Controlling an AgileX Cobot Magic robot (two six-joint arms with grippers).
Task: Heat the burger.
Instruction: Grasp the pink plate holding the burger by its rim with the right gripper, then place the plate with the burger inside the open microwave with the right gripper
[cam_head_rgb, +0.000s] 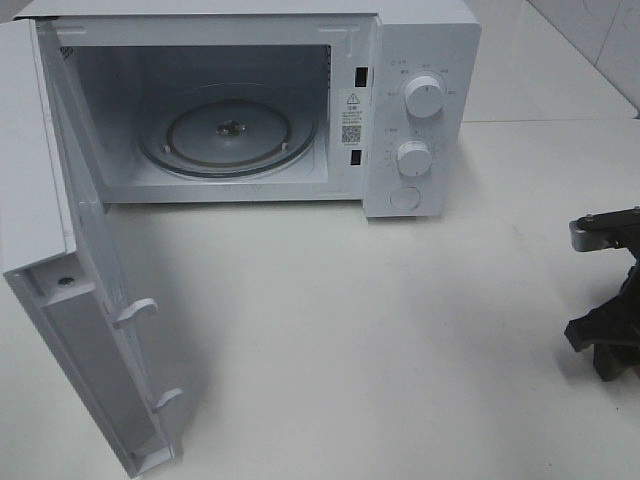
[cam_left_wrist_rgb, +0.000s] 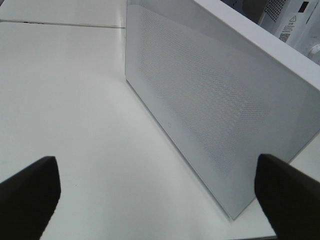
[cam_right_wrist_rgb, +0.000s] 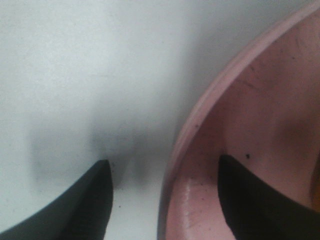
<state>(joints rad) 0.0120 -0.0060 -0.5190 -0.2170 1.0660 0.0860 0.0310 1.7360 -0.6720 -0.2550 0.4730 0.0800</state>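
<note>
Only an edge of the burger is in view, on the plate at the right edge of the right wrist view. In the right wrist view my right gripper stands open astride the rim of a pink plate. One finger is over the white table outside the rim and the other is inside the plate; neither clearly presses on the rim. Only part of the right arm shows at the right edge of the exterior view. My left gripper is wide open with nothing between its fingers, and it faces the outer face of the microwave door.
A white microwave stands at the back with its door swung open to the left. Its glass turntable is bare. The white table stretches in front of it.
</note>
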